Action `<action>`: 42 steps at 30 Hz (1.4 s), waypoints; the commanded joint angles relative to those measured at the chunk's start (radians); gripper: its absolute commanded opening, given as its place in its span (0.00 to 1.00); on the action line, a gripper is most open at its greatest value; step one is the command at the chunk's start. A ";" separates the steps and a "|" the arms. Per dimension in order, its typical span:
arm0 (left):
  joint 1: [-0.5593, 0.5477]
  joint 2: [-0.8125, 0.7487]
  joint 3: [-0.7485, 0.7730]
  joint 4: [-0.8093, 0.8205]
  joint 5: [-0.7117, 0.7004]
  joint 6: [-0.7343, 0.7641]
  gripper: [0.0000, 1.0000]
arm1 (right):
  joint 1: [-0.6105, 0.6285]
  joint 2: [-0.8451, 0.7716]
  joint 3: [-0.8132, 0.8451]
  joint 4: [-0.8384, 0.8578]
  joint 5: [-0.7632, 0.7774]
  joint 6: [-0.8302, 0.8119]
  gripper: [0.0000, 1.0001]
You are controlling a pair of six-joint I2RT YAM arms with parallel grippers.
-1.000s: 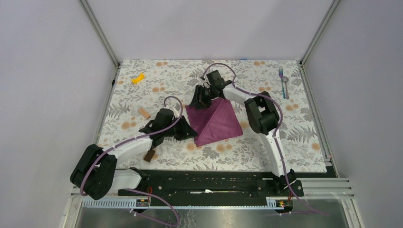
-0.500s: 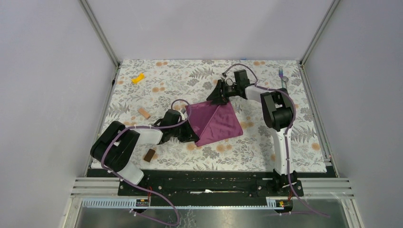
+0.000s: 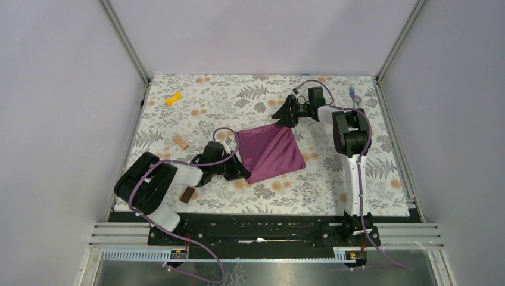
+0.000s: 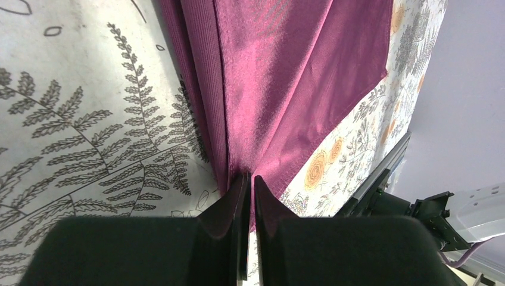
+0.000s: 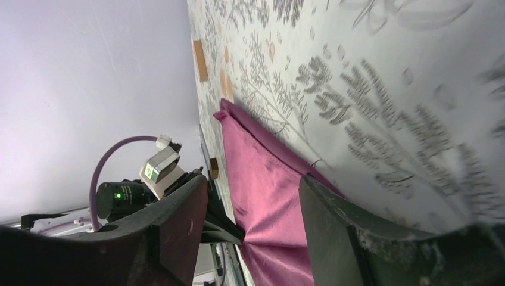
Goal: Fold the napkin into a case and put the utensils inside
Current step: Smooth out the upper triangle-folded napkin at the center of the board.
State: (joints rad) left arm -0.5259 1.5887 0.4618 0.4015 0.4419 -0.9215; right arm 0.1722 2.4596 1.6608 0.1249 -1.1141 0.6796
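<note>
A: Anything legible out there?
B: No, nothing can be read in any view.
A: What about the sticker on the white block, out beyond the right gripper?
B: Greenish with dark marks, but too small and blurred to make out.
A: And the tablecloth?
B: Printed ferns and flowers only, no letters.

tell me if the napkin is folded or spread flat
Folded. The napkin shows stacked layers of cloth along one edge in the left wrist view, and the left gripper pinches it at a corner.
</note>
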 commanded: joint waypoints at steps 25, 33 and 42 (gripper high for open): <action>0.131 0.055 0.641 -0.684 -0.203 0.364 0.52 | 0.182 -0.664 -0.556 -0.350 0.481 -0.250 0.39; 0.132 0.283 0.853 -0.752 -0.319 0.435 0.41 | 0.183 -0.657 -0.663 -0.326 0.472 -0.307 0.24; 0.132 0.328 0.882 -0.762 -0.377 0.451 0.41 | 0.184 -0.615 -0.668 -0.318 0.471 -0.323 0.16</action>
State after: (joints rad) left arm -0.3931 1.9068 1.2938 -0.3656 0.1081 -0.5007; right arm 0.3569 1.8229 0.9943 -0.2169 -0.6445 0.3847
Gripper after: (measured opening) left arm 0.407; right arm 0.169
